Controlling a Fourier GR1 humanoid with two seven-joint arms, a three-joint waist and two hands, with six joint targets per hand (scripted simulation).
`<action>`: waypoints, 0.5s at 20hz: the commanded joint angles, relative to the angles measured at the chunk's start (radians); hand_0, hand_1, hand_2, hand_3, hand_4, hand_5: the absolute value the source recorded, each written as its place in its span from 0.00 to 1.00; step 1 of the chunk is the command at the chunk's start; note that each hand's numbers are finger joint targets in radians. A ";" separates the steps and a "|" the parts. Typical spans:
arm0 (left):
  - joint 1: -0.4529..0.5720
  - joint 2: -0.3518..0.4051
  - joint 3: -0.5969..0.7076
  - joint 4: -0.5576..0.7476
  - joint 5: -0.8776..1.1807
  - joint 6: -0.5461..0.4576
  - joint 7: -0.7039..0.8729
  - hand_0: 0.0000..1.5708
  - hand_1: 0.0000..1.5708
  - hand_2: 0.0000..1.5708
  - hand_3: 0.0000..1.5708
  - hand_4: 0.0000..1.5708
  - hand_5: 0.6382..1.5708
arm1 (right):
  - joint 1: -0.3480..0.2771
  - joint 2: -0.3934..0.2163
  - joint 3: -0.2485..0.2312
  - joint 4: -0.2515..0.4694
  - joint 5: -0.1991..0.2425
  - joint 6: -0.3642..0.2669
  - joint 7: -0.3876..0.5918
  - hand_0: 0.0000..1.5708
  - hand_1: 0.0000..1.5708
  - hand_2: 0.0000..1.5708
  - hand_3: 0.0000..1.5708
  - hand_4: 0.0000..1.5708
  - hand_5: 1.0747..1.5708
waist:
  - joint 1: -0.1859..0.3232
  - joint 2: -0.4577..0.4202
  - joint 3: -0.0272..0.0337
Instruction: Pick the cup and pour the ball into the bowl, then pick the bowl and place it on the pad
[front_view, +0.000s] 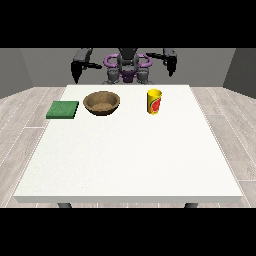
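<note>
With both hands raised, finger positions unreadable, the yellow-and-red cup (154, 101) stands upright on the white counter (130, 155) beside the brown wooden bowl (102, 103) and green square pad (63, 109), lined up for pouring.

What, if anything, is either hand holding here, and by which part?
Nothing is held. Both hands, one at the view's left and one at the view's right, hang above the table's far edge, apart from the yellow cup and brown wooden bowl.

On the table (125, 160), bowl (102, 103) sits between pad (63, 110) and cup (154, 101).
</note>
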 joint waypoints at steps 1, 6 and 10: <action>-0.079 0.011 0.033 0.113 -0.036 0.012 -0.058 0.00 0.00 0.00 0.00 0.00 0.66 | -0.081 -0.055 -0.055 0.102 -0.026 0.049 -0.062 0.00 0.00 0.00 0.00 0.00 0.98 | -0.015 0.053 0.0003; -0.198 0.069 0.150 0.302 0.008 -0.016 -0.146 0.00 0.00 0.00 0.00 0.00 0.65 | -0.099 -0.087 -0.070 0.132 -0.041 0.096 -0.099 0.00 0.00 0.00 0.00 0.00 0.98 | -0.067 0.084 0.0000; -0.188 0.003 0.074 0.377 -0.071 0.036 -0.160 0.00 0.00 0.00 0.00 0.00 0.64 | -0.140 -0.106 -0.114 0.270 -0.057 0.098 -0.106 0.00 0.00 0.00 0.00 0.00 0.98 | -0.029 -0.006 0.0003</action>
